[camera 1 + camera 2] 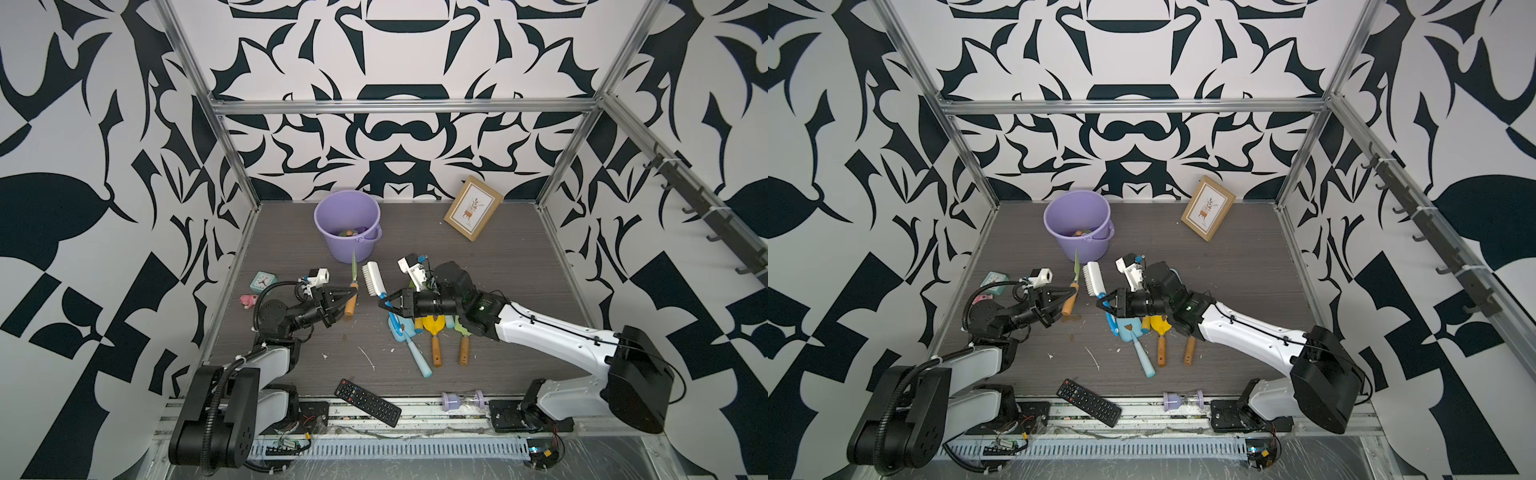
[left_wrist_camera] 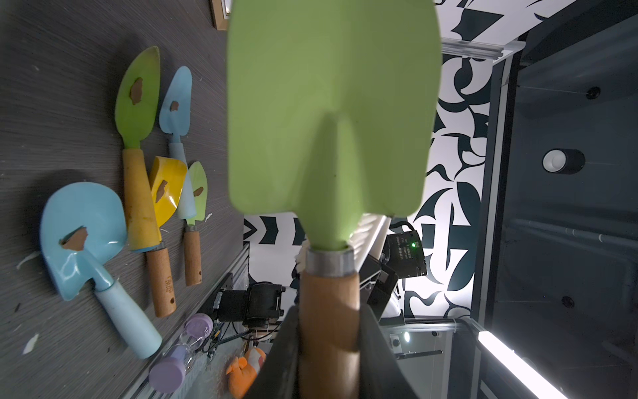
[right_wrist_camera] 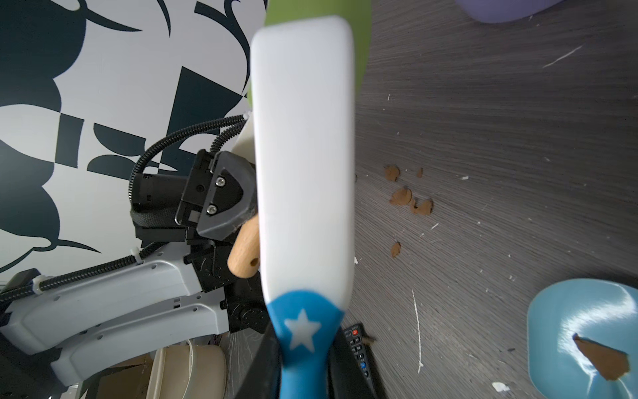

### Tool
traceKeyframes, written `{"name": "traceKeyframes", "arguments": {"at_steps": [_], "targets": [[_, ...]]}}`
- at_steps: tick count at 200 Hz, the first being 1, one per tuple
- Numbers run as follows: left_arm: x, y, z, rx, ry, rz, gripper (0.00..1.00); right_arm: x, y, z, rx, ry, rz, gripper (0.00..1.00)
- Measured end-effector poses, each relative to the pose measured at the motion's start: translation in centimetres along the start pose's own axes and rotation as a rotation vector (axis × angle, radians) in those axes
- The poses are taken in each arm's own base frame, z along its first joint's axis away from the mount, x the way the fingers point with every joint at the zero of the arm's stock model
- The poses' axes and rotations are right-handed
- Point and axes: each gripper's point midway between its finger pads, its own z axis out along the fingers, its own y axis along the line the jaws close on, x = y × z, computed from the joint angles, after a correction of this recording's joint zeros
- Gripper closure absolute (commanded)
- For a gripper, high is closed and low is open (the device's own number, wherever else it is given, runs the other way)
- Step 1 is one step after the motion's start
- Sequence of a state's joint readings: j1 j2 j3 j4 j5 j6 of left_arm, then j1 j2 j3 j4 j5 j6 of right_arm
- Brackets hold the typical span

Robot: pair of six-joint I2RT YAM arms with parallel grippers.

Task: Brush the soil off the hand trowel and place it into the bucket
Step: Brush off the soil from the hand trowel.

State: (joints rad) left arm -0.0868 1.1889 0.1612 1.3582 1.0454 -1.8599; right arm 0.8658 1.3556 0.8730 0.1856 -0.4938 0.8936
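My left gripper [image 1: 350,294] [image 2: 329,311] is shut on the wooden handle of a green hand trowel [image 1: 354,268] [image 1: 1076,270]. It holds the trowel above the table, blade toward the bucket [image 1: 353,249] [image 1: 1084,249]. The blade [image 2: 331,114] looks clean in the left wrist view. My right gripper [image 1: 384,300] [image 3: 303,342] is shut on the blue handle of a white brush [image 1: 371,278] [image 3: 303,138]. The brush bristles stand just beside the trowel blade. Soil crumbs [image 3: 402,197] [image 1: 1074,318] lie on the table under the trowel.
Several other trowels [image 1: 436,332] [image 2: 138,103] with soil patches lie under my right arm. A remote [image 1: 368,402] and a lilac hourglass [image 1: 462,401] sit at the front edge. A picture frame [image 1: 473,208] leans at the back; a clock [image 1: 263,281] and a pink toy [image 1: 248,300] lie far left.
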Motion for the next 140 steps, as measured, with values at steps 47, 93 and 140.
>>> {"name": "traceKeyframes", "arguments": {"at_steps": [47,93,140], "targets": [[0.0,0.1,0.0,-0.002,0.001,-0.001,1.00,0.8,-2.7,3.0,0.040,0.060,0.032,1.00],[0.1,0.4,0.0,-0.019,0.020,-0.009,1.00,2.1,-5.4,3.7,0.114,0.101,0.047,1.00],[-2.5,-1.7,0.8,-0.192,-0.059,0.058,1.00,1.7,-5.7,0.9,0.196,0.067,-0.011,1.00]]}}
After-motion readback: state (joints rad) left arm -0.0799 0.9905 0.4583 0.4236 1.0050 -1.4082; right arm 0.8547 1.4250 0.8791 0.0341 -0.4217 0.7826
